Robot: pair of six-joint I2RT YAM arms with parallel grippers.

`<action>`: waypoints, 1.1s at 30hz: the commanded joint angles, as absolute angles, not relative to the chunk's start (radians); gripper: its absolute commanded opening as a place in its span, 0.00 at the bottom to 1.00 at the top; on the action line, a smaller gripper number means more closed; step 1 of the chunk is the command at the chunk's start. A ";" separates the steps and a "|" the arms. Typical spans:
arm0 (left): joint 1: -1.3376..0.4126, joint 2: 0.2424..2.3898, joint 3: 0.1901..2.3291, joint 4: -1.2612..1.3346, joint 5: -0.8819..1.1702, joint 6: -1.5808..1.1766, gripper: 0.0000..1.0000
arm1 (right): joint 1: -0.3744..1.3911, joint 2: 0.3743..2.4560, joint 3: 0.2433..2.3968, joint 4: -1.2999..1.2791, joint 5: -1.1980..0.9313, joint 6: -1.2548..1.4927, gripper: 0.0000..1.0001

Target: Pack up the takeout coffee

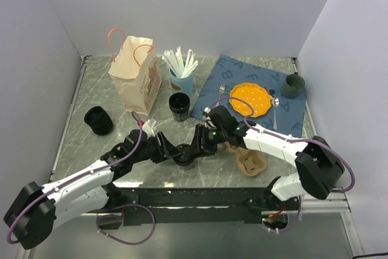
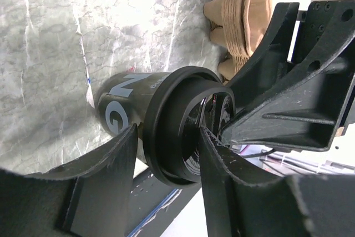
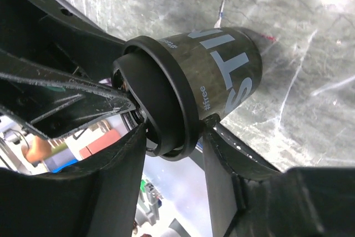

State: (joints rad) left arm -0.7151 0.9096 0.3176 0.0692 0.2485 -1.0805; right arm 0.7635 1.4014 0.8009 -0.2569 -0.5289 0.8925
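The takeout coffee [image 1: 185, 154] stands upright on the marbled worktop [image 1: 79, 144], near the front edge and roughly midway between the two arms. It is a small black cup with pale lettering on its wall and a black lid on top.

The left claw [image 2: 168, 131] reaches in from the left, and its fingers press on opposite sides of the lid's rim. The right claw [image 3: 175, 126] comes in from the other side. One of its fingers is on the rim and the other is on the cup wall just under it. Both claws look clamped on the same cup, their fingers crowded together around the lid.

A moulded cardboard drink carrier [image 1: 250, 162] lies just to the right of the cup, partly under the right arm. Behind the cup, well apart from it, a lidless black cup [image 1: 179, 106] stands in front of a light-blue cup [image 1: 182, 81] full of white straws. A paper bag [image 1: 134, 77] with orange handles stands upright just left of these two. A squat black ribbed item [image 1: 98, 119], too small to identify, sits off to the left.

On the right a blue lettered cloth [image 1: 242, 68] carries an orange plate [image 1: 250, 99], a fork [image 1: 221, 92], a spoon [image 1: 274, 110] and a grey-green mug [image 1: 293, 86].
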 commanded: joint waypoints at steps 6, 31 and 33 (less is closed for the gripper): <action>-0.716 0.884 0.253 -0.022 0.193 -1.132 0.50 | 0.683 1.528 0.877 -0.250 -0.564 0.668 0.45; -0.716 0.963 0.291 0.022 0.166 -1.146 0.56 | 0.678 1.715 1.100 -0.459 -0.669 0.408 0.45; -0.716 0.960 0.291 0.002 0.144 -1.155 0.54 | 0.670 1.695 1.108 -0.459 -0.679 0.446 0.48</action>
State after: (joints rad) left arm -0.7101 0.9302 0.2943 0.1032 0.1902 -1.1881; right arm 0.6590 1.6772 1.0870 -0.4461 -0.7620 0.4370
